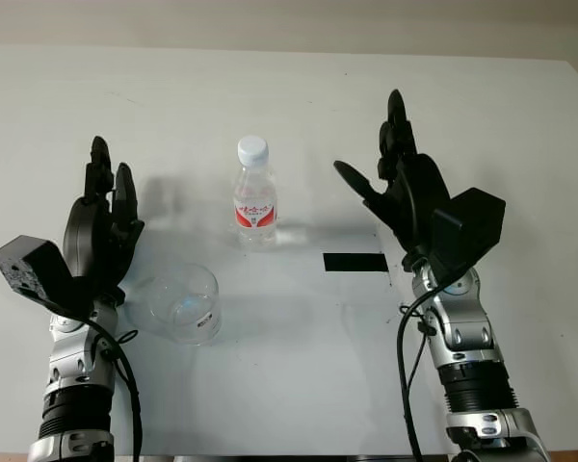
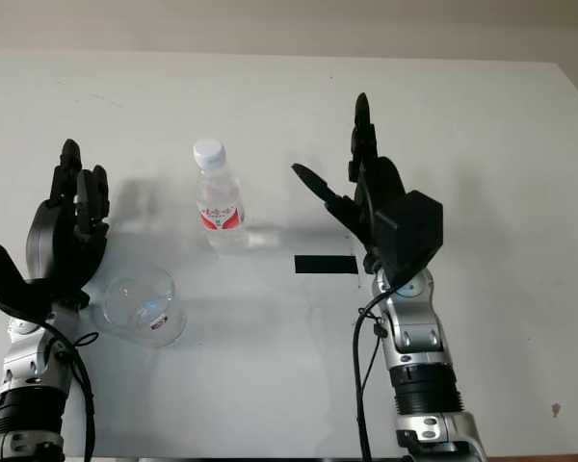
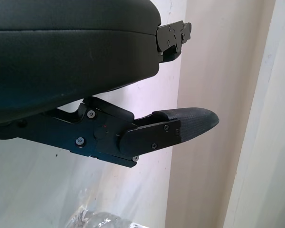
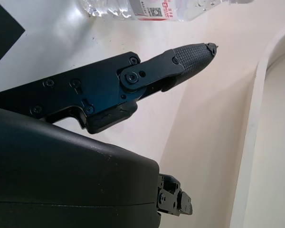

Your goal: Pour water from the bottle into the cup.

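Clear plastic water bottle (image 1: 254,195), white cap on, red-and-white label with print too small to read, upright near the middle of the white table (image 1: 299,106). Nearer the front edge and leftward, a clear cup (image 1: 180,303) standing upright, small sticker on it. Black tape patch (image 1: 354,262) right of the bottle. Left hand (image 1: 104,223) open beside the cup; right hand (image 1: 397,188) open, raised right of the bottle, grasping nothing.
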`<state>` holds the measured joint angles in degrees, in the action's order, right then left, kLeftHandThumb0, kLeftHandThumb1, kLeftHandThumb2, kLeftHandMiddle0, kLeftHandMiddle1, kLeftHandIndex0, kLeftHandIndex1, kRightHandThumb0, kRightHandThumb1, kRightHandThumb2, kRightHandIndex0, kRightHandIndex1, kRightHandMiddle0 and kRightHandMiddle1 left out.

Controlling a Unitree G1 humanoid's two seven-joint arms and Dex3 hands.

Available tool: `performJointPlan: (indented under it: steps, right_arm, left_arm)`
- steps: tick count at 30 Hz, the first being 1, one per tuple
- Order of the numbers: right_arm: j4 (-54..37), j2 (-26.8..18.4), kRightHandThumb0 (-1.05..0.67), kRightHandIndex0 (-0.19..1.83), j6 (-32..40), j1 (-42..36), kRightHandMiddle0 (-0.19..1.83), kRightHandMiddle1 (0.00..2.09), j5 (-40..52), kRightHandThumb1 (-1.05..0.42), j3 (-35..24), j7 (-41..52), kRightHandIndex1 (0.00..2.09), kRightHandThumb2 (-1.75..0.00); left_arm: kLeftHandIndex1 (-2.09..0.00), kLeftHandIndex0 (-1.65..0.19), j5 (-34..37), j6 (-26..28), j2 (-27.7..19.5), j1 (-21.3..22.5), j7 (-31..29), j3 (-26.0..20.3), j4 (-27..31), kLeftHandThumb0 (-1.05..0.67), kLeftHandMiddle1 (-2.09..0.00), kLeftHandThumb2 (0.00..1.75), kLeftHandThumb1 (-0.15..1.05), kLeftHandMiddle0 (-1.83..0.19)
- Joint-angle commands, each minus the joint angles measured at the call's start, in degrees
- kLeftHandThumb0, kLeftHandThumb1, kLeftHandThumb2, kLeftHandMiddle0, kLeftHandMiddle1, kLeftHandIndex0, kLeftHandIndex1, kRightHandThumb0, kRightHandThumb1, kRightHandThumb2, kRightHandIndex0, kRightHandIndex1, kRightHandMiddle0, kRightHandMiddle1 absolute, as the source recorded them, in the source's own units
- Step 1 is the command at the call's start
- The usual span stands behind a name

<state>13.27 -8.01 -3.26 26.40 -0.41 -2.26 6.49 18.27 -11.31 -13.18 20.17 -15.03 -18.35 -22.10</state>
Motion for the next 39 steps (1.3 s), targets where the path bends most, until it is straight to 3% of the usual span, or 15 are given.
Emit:
performJointPlan:
  steps: [1,19,39]
  right_arm:
    - [-0.67,-0.63,-0.85,-0.19,-0.77,0.57,-0.19,0.00,-0.72,-0.98,0.65,0.22,0.00,-0.05]
    - [4.85,1.65,-0.94,-0.19,0.03,3.39,-0.19,0.00,3.12,-0.91,5.55,12.18,0.00,-0.04]
    - [28.58,5.44,-1.01,-0.19,-9.76,16.86,-0.19,0.00,3.32,-0.87,6.90,20.66,0.00,-0.05]
  left_arm:
    - [0.00,0.19,0.32,-0.24,0.69,-1.73,-0.07,0.10,1.22,-0.63,-0.06,0.59,1.05,0.14]
    - [-0.01,0.19,0.08,1.20,0.30,-2.58,0.51,-0.10,2.77,-0.62,-0.05,0.58,1.05,0.13]
    - [-0.04,0.19,-0.31,0.90,0.43,-2.05,1.47,-0.03,2.70,-0.63,-0.06,0.57,1.05,0.11]
